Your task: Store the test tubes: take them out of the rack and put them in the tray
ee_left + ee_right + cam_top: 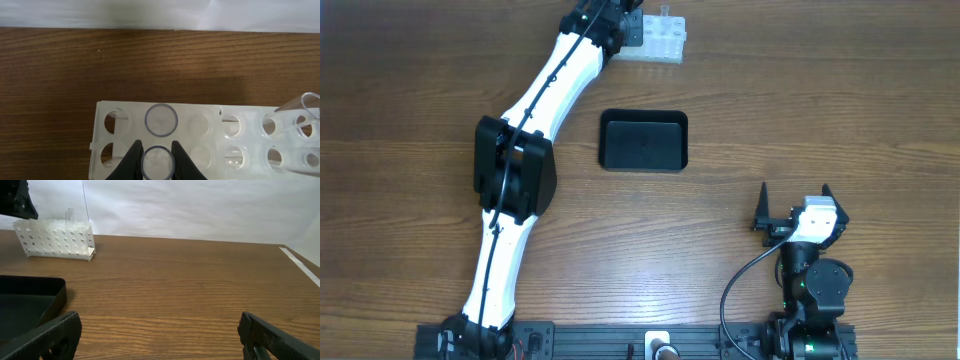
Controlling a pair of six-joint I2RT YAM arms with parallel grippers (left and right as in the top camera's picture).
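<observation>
The clear plastic rack (660, 38) stands at the far edge of the table, and my left gripper (157, 165) is right over it. Its two black fingers press either side of the rim of a clear test tube (157, 156) standing in a near-row hole. A second upright tube (161, 120) sits in the hole just behind it, and a third upright tube (295, 115) stands in a hole further along. The black tray (643, 140) lies in the middle of the table with nothing in it. My right gripper (798, 215) rests open near its base, far from the rack (55, 242) and beside the tray (30, 300).
The left arm (535, 130) stretches diagonally across the left half of the table. Bare wooden tabletop (820, 100) lies between tray, rack and right gripper. A white wall rises just behind the rack.
</observation>
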